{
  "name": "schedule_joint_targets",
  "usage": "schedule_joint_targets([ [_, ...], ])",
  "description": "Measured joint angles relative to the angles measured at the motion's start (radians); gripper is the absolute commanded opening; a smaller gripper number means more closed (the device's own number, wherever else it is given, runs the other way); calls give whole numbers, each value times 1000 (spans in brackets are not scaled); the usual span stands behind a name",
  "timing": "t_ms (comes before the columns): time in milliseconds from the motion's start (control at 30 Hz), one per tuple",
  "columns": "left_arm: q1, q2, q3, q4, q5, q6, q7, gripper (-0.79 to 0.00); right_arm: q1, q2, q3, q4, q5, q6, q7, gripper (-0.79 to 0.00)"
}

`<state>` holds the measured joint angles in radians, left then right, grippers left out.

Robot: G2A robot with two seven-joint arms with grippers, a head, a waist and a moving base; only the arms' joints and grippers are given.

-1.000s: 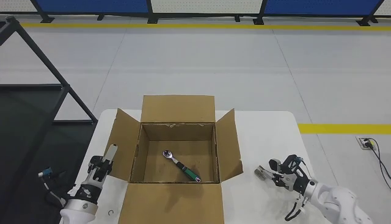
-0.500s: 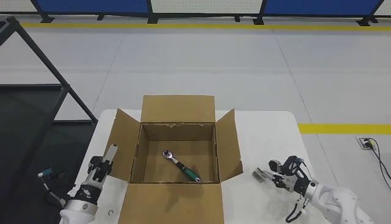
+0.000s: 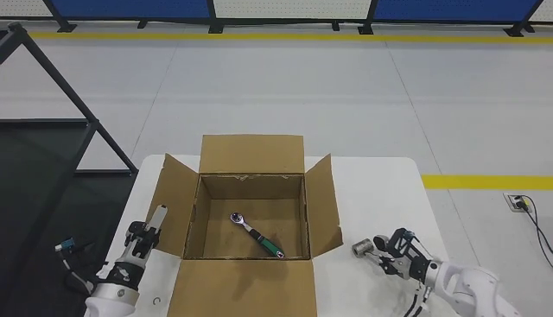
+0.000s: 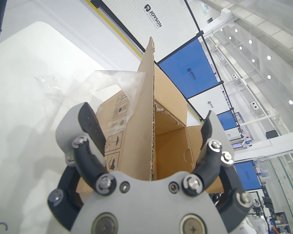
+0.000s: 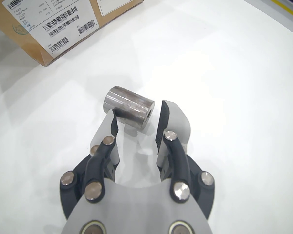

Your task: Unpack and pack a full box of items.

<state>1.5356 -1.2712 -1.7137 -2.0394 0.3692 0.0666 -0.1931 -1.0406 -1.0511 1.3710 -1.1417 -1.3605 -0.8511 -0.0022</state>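
An open cardboard box (image 3: pixel 252 155) stands mid-table, and a ratchet wrench (image 3: pixel 257 234) with a green handle lies on its floor. A short metal cylinder (image 3: pixel 360 249) rests on its side on the white table right of the box. My right gripper (image 3: pixel 386 253) is open just right of it. In the right wrist view the cylinder (image 5: pixel 129 109) lies at the tips of the right gripper (image 5: pixel 139 113); one finger touches it and the other stands apart. My left gripper (image 3: pixel 153 223) is open beside the box's left flap (image 4: pixel 146 103), and the left gripper (image 4: pixel 147 112) straddles that flap's edge.
Crumpled clear plastic (image 4: pixel 48 86) lies on the table left of the box, and more clings to the box's side (image 4: pixel 122 79). A small metal ring (image 3: pixel 156 301) sits near the front edge. The table's right edge (image 3: pixel 429 209) is close to my right arm.
My right gripper has moved with the cylinder toward the box and the table's front edge. The left arm has kept still.
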Motion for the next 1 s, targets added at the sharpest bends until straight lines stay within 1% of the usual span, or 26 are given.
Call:
schedule_joint_targets([
  [633, -2, 1, -4, 7, -5, -3, 6, 0, -6, 9, 2, -15, 31, 18, -7, -459],
  [1000, -3, 2, -3, 8, -4, 0, 5, 0, 3, 12, -6, 1, 45, 15, -15, -443],
])
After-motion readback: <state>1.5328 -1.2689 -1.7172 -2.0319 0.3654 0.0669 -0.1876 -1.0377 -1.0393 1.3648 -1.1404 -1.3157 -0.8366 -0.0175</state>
